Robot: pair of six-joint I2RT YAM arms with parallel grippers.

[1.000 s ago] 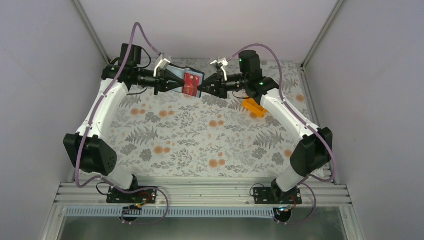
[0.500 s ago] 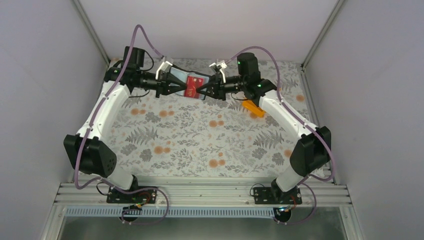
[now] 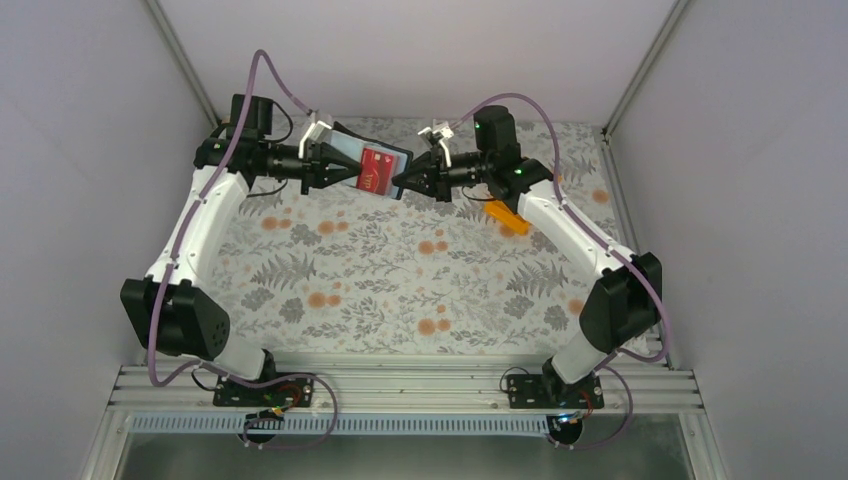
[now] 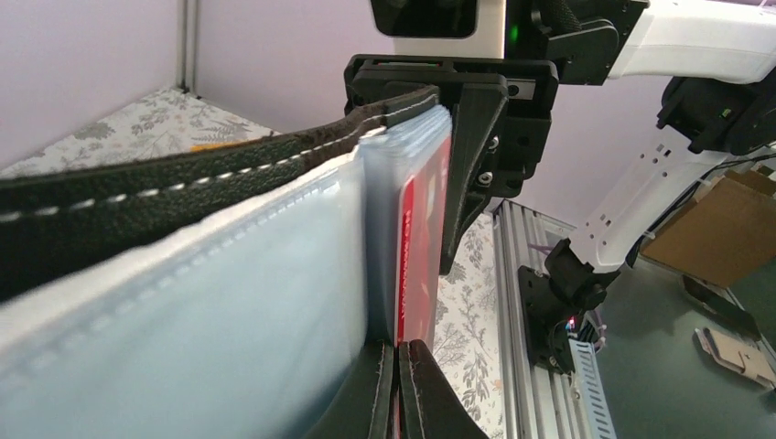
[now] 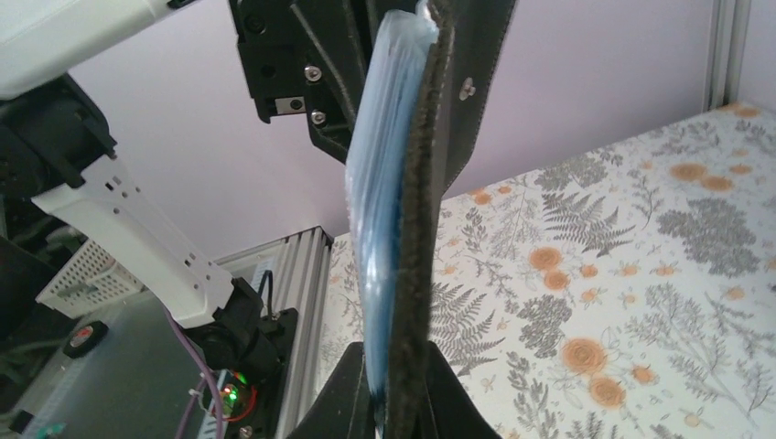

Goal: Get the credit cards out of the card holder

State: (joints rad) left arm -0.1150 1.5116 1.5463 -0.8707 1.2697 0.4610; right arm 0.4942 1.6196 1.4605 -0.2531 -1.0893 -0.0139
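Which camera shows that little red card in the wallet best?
The top external view: the thin red rectangular card shows its flat face there. The left wrist view catches it edge-on, a red strip behind pale plastic pockets. The right wrist view shows only the black bifold wallet, no red.

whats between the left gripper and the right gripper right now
The open card holder spans the gap, a red card in its pocket; left gripper is at the card's edge and right gripper clamps an end of the holder. The top view shows it.
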